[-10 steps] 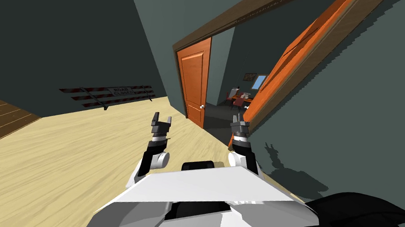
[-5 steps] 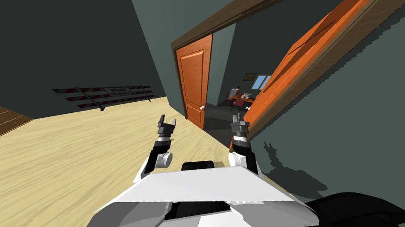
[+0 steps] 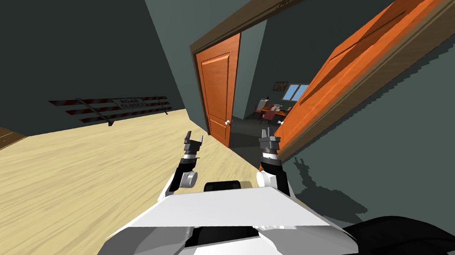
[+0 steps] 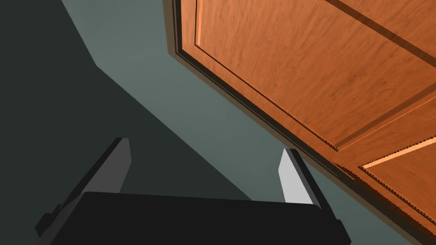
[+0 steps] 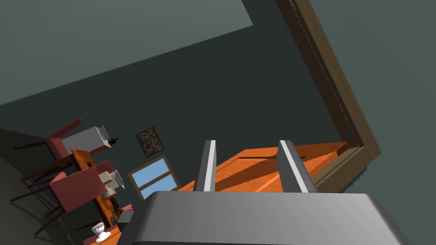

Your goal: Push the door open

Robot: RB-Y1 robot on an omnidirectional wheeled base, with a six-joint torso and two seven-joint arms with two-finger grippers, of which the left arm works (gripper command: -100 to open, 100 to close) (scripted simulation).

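Left pincer (image 3: 196, 137) has swung inward toward the left door leaf (image 3: 218, 88). It is wide open, empty and not yet touching. Right pincer (image 3: 269, 134), narrowly parted and empty, sits beside the ajar right door leaf (image 3: 361, 63). I have closed in, but contact is still some way off.

White forearms (image 3: 269, 179), dark joints, thin grey fingers (image 4: 292, 178) on dark boxes.
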